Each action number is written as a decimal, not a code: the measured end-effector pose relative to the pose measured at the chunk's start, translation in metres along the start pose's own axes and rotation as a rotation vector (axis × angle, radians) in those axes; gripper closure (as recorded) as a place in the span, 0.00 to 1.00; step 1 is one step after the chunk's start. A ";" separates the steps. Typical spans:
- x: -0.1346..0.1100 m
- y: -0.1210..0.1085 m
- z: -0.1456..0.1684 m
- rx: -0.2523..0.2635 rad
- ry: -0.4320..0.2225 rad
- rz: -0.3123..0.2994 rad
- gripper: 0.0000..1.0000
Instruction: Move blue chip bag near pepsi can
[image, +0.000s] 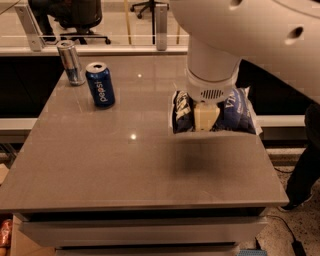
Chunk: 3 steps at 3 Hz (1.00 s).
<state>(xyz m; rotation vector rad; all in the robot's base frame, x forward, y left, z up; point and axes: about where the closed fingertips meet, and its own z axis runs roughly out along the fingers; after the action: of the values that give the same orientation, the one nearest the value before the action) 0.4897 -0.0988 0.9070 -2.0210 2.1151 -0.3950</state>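
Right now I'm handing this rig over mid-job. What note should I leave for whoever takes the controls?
Gripper: over the right side of the table, fingers shut on the blue chip bag. The bag looks to be held well above the surface, with a shadow under it.
Pepsi can: upright at the far left, with a taller silver can close behind it.
Done: bag grasped and apparently lifted.
Left: carry the bag left across the table, set it down beside the pepsi can without bumping either can, then release.
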 end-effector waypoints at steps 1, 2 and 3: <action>-0.020 -0.033 -0.004 0.063 -0.023 -0.061 1.00; -0.044 -0.066 -0.002 0.107 -0.052 -0.108 1.00; -0.071 -0.090 0.007 0.124 -0.073 -0.143 1.00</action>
<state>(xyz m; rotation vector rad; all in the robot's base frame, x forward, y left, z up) 0.5811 -0.0321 0.9256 -2.0878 1.8627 -0.4542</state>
